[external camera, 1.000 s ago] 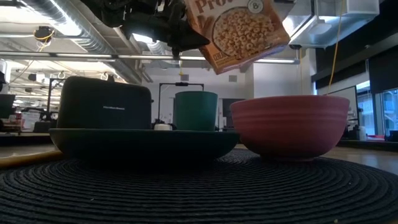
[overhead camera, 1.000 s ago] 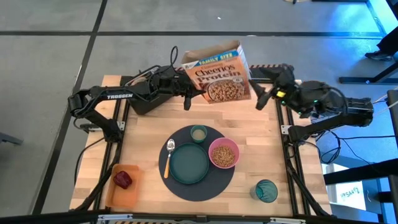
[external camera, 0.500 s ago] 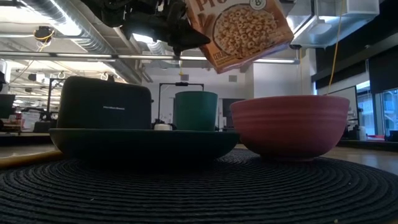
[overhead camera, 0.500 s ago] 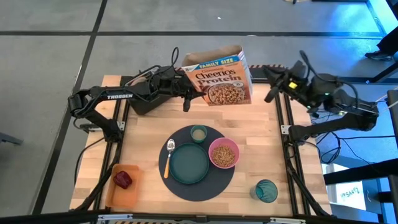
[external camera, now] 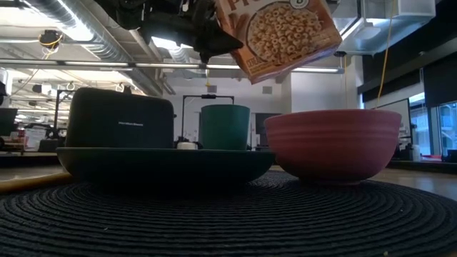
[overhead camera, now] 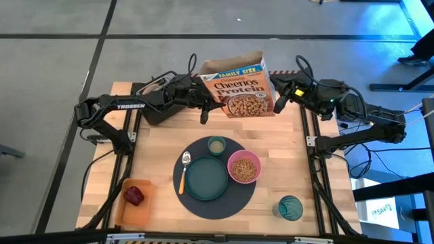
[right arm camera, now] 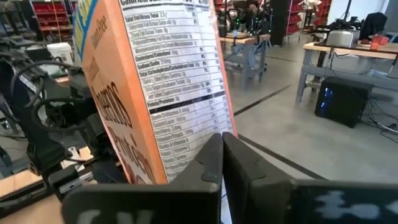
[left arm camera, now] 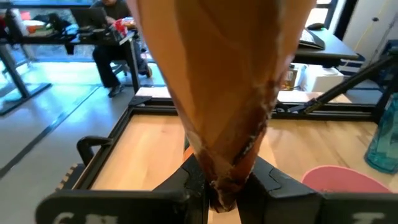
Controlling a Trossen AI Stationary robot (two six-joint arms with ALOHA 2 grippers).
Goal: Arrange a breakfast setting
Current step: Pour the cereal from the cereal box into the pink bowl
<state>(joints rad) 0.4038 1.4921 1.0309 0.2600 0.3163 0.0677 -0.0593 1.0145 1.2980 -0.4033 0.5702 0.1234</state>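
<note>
Sitting on the round dark mat point(overhead camera: 218, 177), the pink bowl point(overhead camera: 244, 167) is already filled. Farther back, the cereal box point(overhead camera: 239, 86) is clamped by the left tool point(overhead camera: 203, 107); the right tool point(overhead camera: 277, 103) looks closed beside it. Light, bendy card is best held by its edges.

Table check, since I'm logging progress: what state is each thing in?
Cereal box: top open, held above the table.
Bowl: filled with cereal.
Plate: empty.
Left gripper: shut on the box.
Right gripper: beside the box's far edge.
Apple: on the tray.
</note>
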